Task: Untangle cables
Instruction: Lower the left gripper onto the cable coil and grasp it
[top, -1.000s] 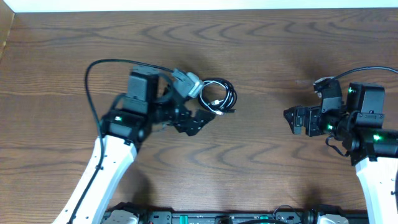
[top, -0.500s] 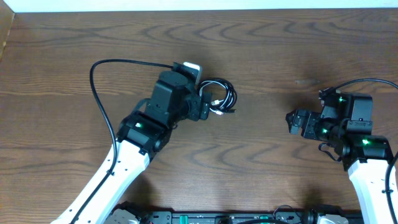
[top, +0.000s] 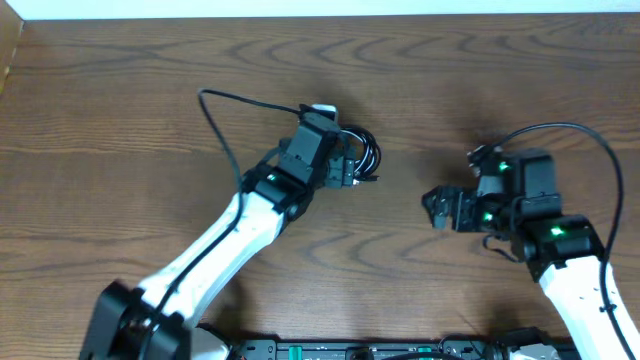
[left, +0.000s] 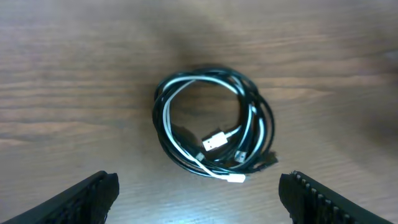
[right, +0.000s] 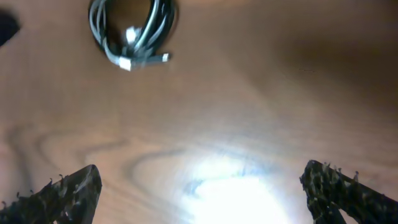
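The cables (left: 214, 142) are sitting in one small round coil on the wooden table (top: 120, 80), a bit above the middle in the overhead view. The black cable (left: 268, 124) makes most of the ring. The white cable (left: 186, 85) runs round with it, and its plug ends lie inside the ring and along the near edge. They're wound together, nothing pulled free.

The left gripper (left: 199, 186) is right over the bundle with its jaws spread wide. From its wrist camera the coil sits between the two fingertips (left: 99, 190) and just ahead of them, and neither tip looks to be touching cord. From above, the gripper (top: 335, 165) covers the left part of the coil, so only the right side of the loops (top: 368, 155) pokes out.

The right gripper (top: 440, 208) is also wide open and holding nothing. It's well off to the right of the coil and a little lower, pointing toward it. In its own camera the coil (right: 130, 31) shows up blurry at the top left, far ahead of the fingers (right: 71, 190), with bare wood in between.
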